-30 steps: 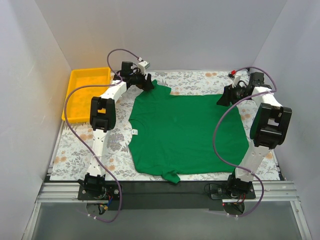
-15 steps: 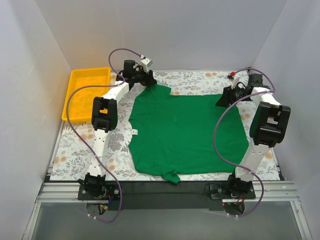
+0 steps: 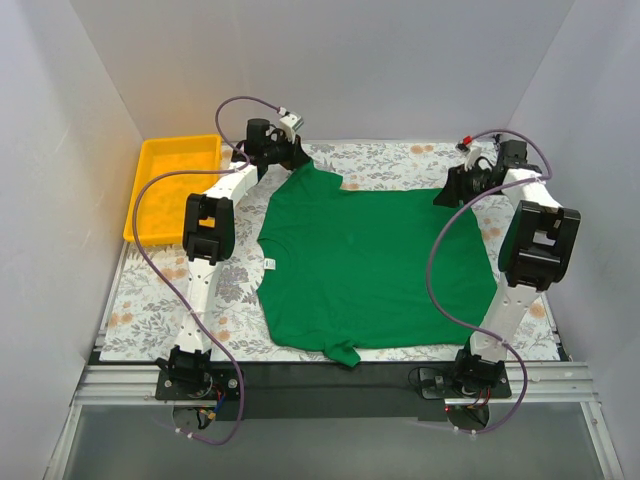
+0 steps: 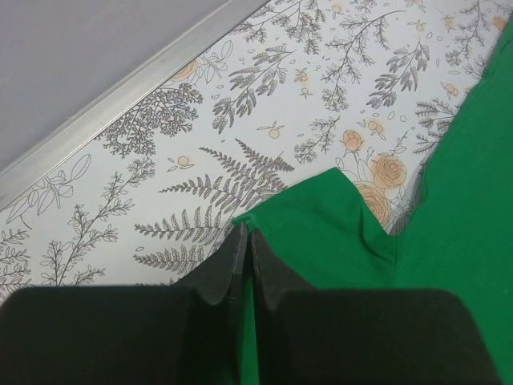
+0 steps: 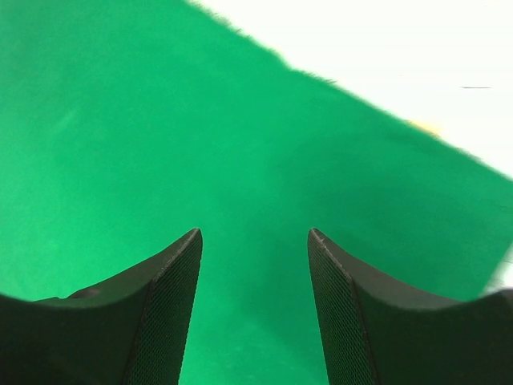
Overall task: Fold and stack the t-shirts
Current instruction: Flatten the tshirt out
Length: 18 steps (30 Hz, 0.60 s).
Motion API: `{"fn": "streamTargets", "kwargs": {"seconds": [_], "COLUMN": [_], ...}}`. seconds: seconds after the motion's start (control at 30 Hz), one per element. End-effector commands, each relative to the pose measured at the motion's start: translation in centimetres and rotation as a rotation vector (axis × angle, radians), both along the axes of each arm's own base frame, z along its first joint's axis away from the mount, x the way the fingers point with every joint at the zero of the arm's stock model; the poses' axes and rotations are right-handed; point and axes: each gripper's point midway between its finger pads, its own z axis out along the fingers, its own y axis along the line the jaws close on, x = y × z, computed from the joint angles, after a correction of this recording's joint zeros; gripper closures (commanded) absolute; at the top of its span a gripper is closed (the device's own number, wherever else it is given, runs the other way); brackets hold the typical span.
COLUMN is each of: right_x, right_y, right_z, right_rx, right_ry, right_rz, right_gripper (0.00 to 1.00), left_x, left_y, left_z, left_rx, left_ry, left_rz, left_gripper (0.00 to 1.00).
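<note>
Lying spread flat, the green t-shirt (image 3: 370, 265) covers the middle of the flower-patterned bench (image 3: 160, 300). Its collar points toward the left side and its bottom hem toward the right. No fold has been made yet, and the yellow tray (image 3: 140, 190) at the far left corner holds nothing that can be seen.

1. Left claw (image 4: 243, 241): fully closed. In the wrist view the two fingers meet at the outer corner of the far sleeve (image 4: 321, 216), and green cloth shows in the slit between them, so it appears to have the sleeve edge pinched. The rest of the sleeve lies flat on the bench. A grip at this outermost point gives control of the whole sleeve, probably so that it can be carried inward over the body of the shirt.

2. Right claw (image 5: 255, 234): partly open, with nothing held. Its fingers (image 5: 168, 305) stand apart above green fabric close to the shirt's edge. In the overhead view it sits at the far right corner of the hem. Whether the tips touch the cloth cannot be told. This position mirrors the left grip along the same far edge, which suggests a two-handed lift of that edge.

3. Judged stage: the grasp before the first fold, with one side secured and the other not.

4. Caution: a thin pinch on a single layer of soft cotton may slip if one arm lifts before the other has closed.
</note>
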Motion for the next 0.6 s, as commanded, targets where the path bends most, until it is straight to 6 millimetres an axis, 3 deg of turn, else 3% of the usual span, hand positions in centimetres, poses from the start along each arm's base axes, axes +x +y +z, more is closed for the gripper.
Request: {"fn": "streamTargets", "kwargs": {"seconds": [0.0,0.07,0.1,0.13,0.2,0.27,0.57], "right_x": [4.5,7.7,8.8,10.5,11.7,12.6,11.3], "right_y": [-3.2,-4.8,-5.6,-6.3,-7.5,-8.2,-10.1], "right_z": [0.8,2.6,1.1,2.7,1.2,1.2,-2.6], "right_rx": [-0.096,-0.098,-0.119,-0.122,-0.143,-0.164,-0.189], "right_ry": [-0.019,-0.043,-0.008,-0.052,-0.015,-0.026,0.050], "right_rz": [-0.168,-0.283,-0.340,-0.369,-0.440,-0.468,-0.479], "right_gripper": [0.38,0.38,0.39,0.41,0.47,0.49,0.52], "left_x": [-0.1,-0.4,-0.8,-0.8,-1.2,-1.4,-1.9], "left_y": [-0.5,-0.5,-0.4,-0.5,-0.4,-0.4,-0.4], "left_z": [2.9,4.5,4.0,4.6,4.9,5.0,4.4], "left_rx": [-0.040,-0.053,-0.054,-0.062,-0.065,-0.063,-0.077], "left_ry": [-0.043,-0.069,-0.045,-0.070,-0.070,-0.070,-0.039], "left_rz": [-0.015,-0.014,-0.011,-0.016,-0.020,-0.020,-0.024], "left_gripper": [1.00,1.00,1.00,1.00,1.00,1.00,1.00]}}
